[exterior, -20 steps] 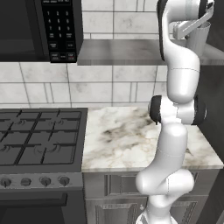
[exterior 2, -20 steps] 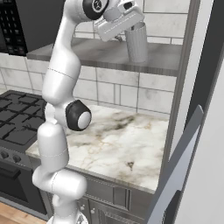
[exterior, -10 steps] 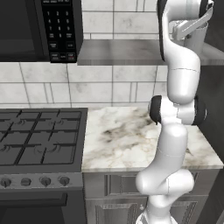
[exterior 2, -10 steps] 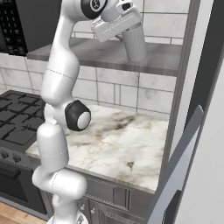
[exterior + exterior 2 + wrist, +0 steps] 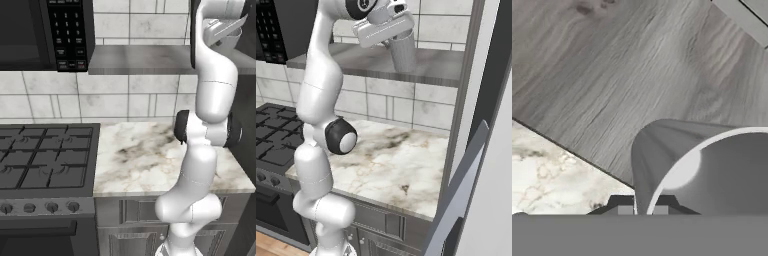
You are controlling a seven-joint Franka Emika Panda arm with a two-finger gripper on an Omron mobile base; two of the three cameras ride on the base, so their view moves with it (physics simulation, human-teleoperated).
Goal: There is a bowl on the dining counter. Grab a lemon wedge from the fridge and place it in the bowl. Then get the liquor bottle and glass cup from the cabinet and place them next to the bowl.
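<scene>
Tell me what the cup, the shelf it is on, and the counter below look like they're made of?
The cup looks like pale glass or clear plastic: smooth, greyish, with a thin bright rim in the hand view. The shelf looks like grey wood with a matte finish, since wavy grain lines run across it. The counter looks like polished white marble, with grey-brown veins running through it.

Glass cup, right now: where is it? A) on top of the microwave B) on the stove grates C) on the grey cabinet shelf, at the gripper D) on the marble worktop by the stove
C: the glass cup is tilted on the grey cabinet shelf with the gripper shut on its rim, well above the marble worktop.
</scene>
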